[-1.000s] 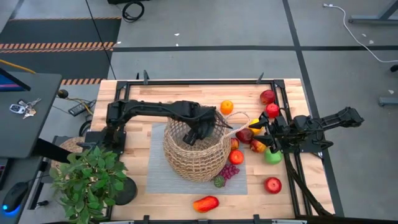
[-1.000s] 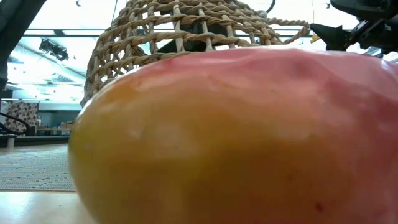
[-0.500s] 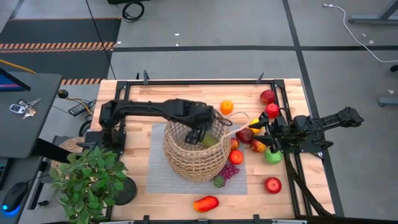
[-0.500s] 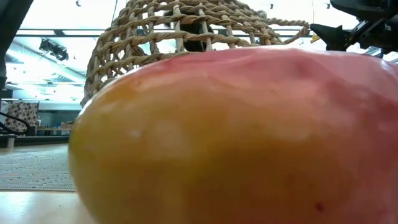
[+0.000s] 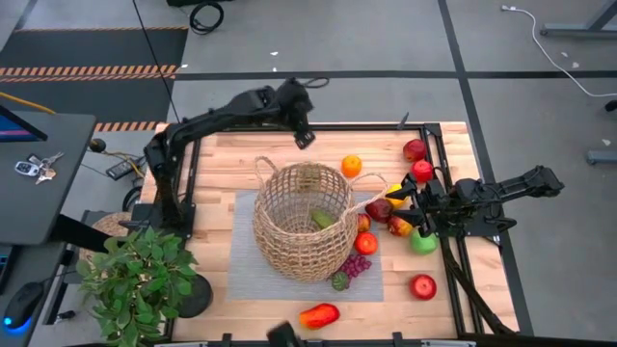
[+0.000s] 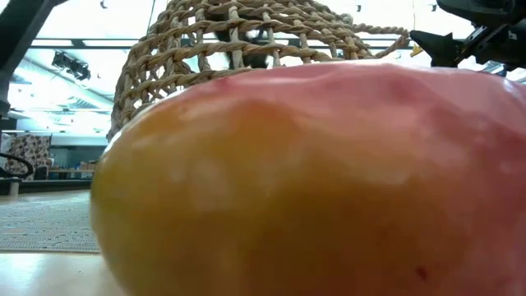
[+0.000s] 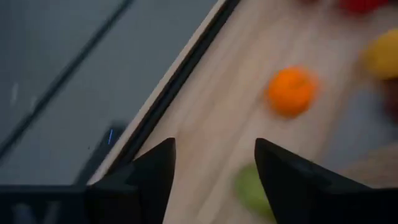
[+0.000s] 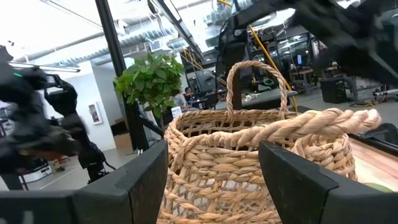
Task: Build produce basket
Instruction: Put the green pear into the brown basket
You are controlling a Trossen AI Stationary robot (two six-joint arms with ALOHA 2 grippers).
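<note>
basket: mid-table on grey mat, one green piece inside. right claw: part open, near the basket's near handle, fruit clustered around it. left claw: empty, fingers apart, raised beyond basket; orange just ahead.

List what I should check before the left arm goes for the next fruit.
1. Left pincer open, empty, above the wooden table's far edge: ok.
2. Right pincer open, empty, near the round tan wicker basket's loop handle: ok.
3. Green toy piece inside basket: ok.
4. Small round orange toy fruit lying free beside basket: ok.
5. Low view blocked by red-yellow toy fruit: not ok.
</note>
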